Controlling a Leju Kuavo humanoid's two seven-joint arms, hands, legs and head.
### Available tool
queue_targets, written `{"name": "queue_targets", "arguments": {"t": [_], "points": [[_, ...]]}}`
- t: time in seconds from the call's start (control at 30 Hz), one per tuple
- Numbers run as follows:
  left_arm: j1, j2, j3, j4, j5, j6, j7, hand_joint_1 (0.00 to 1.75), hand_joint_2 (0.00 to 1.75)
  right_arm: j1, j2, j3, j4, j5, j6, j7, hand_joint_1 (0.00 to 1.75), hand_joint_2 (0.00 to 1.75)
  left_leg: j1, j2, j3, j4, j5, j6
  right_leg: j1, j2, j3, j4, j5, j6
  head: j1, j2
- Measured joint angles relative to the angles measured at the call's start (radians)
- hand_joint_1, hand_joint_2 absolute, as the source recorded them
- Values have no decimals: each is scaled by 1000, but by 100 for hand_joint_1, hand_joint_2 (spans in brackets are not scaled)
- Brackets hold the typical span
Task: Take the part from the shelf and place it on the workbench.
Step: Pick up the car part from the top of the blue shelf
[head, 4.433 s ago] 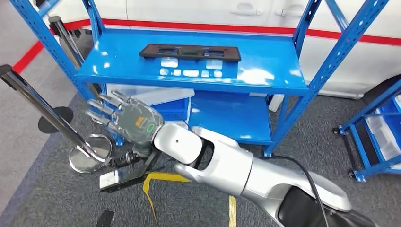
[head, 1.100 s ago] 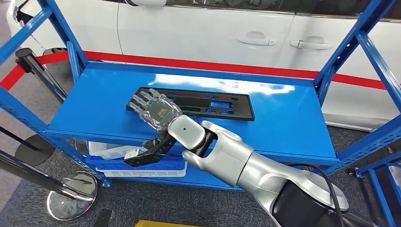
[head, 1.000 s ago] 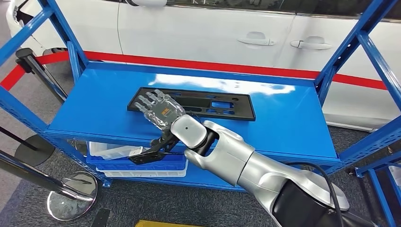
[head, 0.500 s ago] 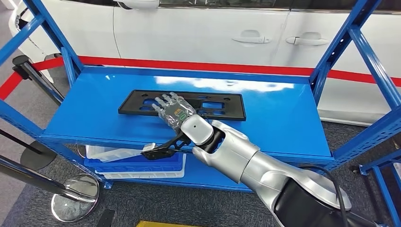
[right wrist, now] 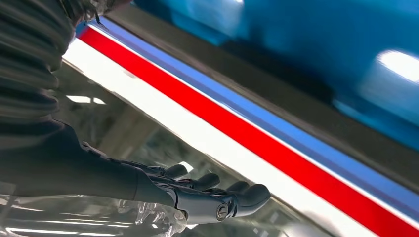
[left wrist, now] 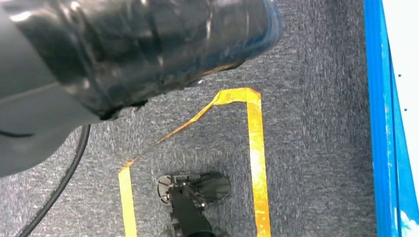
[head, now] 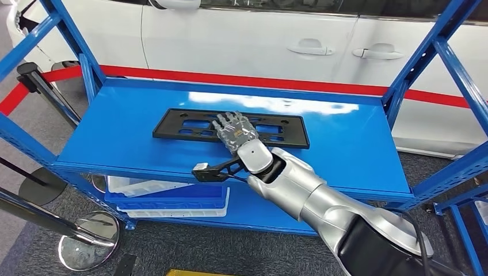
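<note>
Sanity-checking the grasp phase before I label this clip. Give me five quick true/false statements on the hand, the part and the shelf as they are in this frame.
1. The black part lies flat on the upper blue shelf. True.
2. The right hand is over the middle of the part, fingers spread. True.
3. The part has been lifted clear of the shelf. False: it lies on the shelf surface.
4. The part is a solid plate without openings. False: it has several cut-outs showing blue through them.
5. A white car stands behind the shelf. True.
</note>
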Motion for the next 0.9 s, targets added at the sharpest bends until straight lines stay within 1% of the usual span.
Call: {"name": "queue_targets", "arguments": {"t": [0.03, 0.07, 0.1, 0.13, 0.17, 0.2, 0.27, 0.33, 0.37, 0.4, 0.47, 0.5, 0.53, 0.57, 0.6, 0.63, 0.67, 0.7, 0.73, 0.77, 0.83, 0.87, 0.9], "points": [[1, -1, -1, 0, 0, 0, -2, 0, 0, 2, -5, 0, 6, 1, 0, 8, 0, 175, 1, 0, 1, 0, -1, 0, -3, 0, -6, 7, 10, 2, 0, 0], [1, -1, -2, 0, 1, 0, -4, 0, 0, 4, -10, -1, 12, 3, 1, 15, 0, 175, 1, -1, 2, 1, -2, -1, -6, 0, 7, -25, 37, 2, 0, 0], [1, -2, -3, 0, 2, 0, -6, 0, 0, 4, -14, -3, 17, 4, 3, 23, 0, 175, 3, -1, 3, 3, -4, -4, -8, -1, 38, -91, 75, 2, 0, 0], [1, -3, -3, 0, 3, 0, -7, 0, 0, 3, -17, -6, 21, 7, 7, 30, 0, 175, 2, -2, 3, 5, -6, -8, -9, -1, 72, -161, 103, 2, 0, 0], [0, -4, -4, 0, 5, 0, -8, 0, 0, 2, -19, -9, 24, 11, 14, 38, 0, 175, 1, -2, 2, 8, -8, -13, -8, -1, 99, -219, 122, -1, 0, 0], [0, -4, -4, 0, 7, -1, -8, 0, 0, 1, -21, -11, 27, 14, 24, 47, 0, 175, 0, -2, 1, 9, -9, -19, -6, -1, 116, -255, 130, -4, -1, 0], [-1, -4, -5, 0, 15, -4, -8, 0, 0, 0, -28, -14, 36, 18, 47, 66, 0, 175, 0, -2, 0, 5, -7, -31, -2, 1, 120, -268, 129, -14, -2, 0], [0, -6, -5, 0, 21, -8, -8, 0, 0, -1, -35, -16, 45, 19, 65, 88, 0, 175, 3, -1, -2, 7, -13, -41, -3, 1, 123, -275, 134, -26, -2, 0], [0, -7, -5, 0, 24, -10, -9, 0, 0, -2, -38, -16, 48, 19, 70, 97, 0, 175, 3, 0, -12, 29, -29, -45, -4, 2, 125, -279, 136, -32, -3, 0], [0, -8, -6, 0, 26, -11, -10, 0, 0, -4, -40, -17, 52, 19, 74, 105, 0, 175, 4, 0, -29, 68, -53, -47, -5, 2, 127, -282, 138, -38, -5, 0], [-1, -9, -6, 0, 31, -15, -13, 0, 0, -5, -46, -20, 62, 14, 75, 118, 0, 175, 2, 0, -87, 194, -109, -48, 0, 2, 127, -282, 137, -45, -6, 0], [0, -9, -6, 0, 34, -19, -14, 0, 0, -3, -49, -23, 67, 8, 75, 124, 0, 175, 1, 0, -112, 244, -124, -47, 4, 2, 127, -281, 136, -48, -6, 0], [1, -9, -6, 0, 37, -23, -16, 0, 0, -2, -53, -28, 72, 0, 73, 131, 0, 175, 0, 0, -124, 265, -121, -45, 7, 2, 127, -280, 135, -50, -6, 0], [2, -9, -6, 0, 39, -29, -17, 0, 0, 0, -58, -32, 76, -8, 72, 137, 0, 175, -1, 0, -117, 248, -100, -41, 10, 3, 128, -279, 134, -51, -6, 0], [3, -9, -6, 0, 41, -33, -20, 0, 0, 0, -61, -37, 79, -13, 72, 144, 0, 175, -3, 0, -92, 195, -67, -35, 13, 4, 129, -277, 133, -52, -6, 0], [2, -8, -6, 0, 41, -37, -23, 0, 0, 0, -65, -42, 82, -16, 73, 149, 0, 175, -6, 0, -60, 128, -39, -27, 15, 4, 130, -277, 132, -53, -6, 0], [2, -8, -6, 0, 41, -39, -26, 0, 0, -1, -69, -46, 84, -18, 74, 153, 0, 175, -10, 0, -29, 68, -19, -20, 18, 5, 130, -276, 130, -52, -5, 0], [1, -8, -6, 0, 42, -41, -29, 0, 0, -1, -73, -49, 86, -19, 75, 155, 0, 175, -13, 0, -8, 27, -10, -15, 18, 5, 130, -276, 130, -50, -5, 0], [0, -7, -6, 0, 42, -41, -31, 0, 0, -1, -76, -51, 88, -19, 76, 157, 0, 175, -17, -1, 0, 8, -11, -11, 18, 5, 128, -276, 130, -47, -5, 0], [0, -7, -6, 0, 42, -42, -32, 0, 0, -1, -80, -52, 90, -19, 77, 157, 2, 175, -19, -1, 3, 4, -11, -9, 18, 5, 127, -277, 131, -43, -5, 0], [0, -9, -6, 0, 42, -45, -35, 0, 0, 0, -86, -57, 94, -19, 77, 158, 89, 175, -14, -1, 8, -8, -4, -4, 18, 6, 126, -275, 128, -33, -4, 0], [0, -10, -6, 0, 43, -48, -39, 0, 0, 0, -89, -62, 96, -21, 79, 156, 132, 175, -11, 1, 13, -16, 0, 0, 19, 6, 120, -259, 116, -26, -3, 0], [-1, -11, -6, 0, 43, -52, -45, 0, 0, 0, -92, -66, 97, -23, 83, 154, 174, 175, -7, 2, 18, -23, 3, 3, 19, 5, 106, -227, 96, -20, -2, 0]]}}
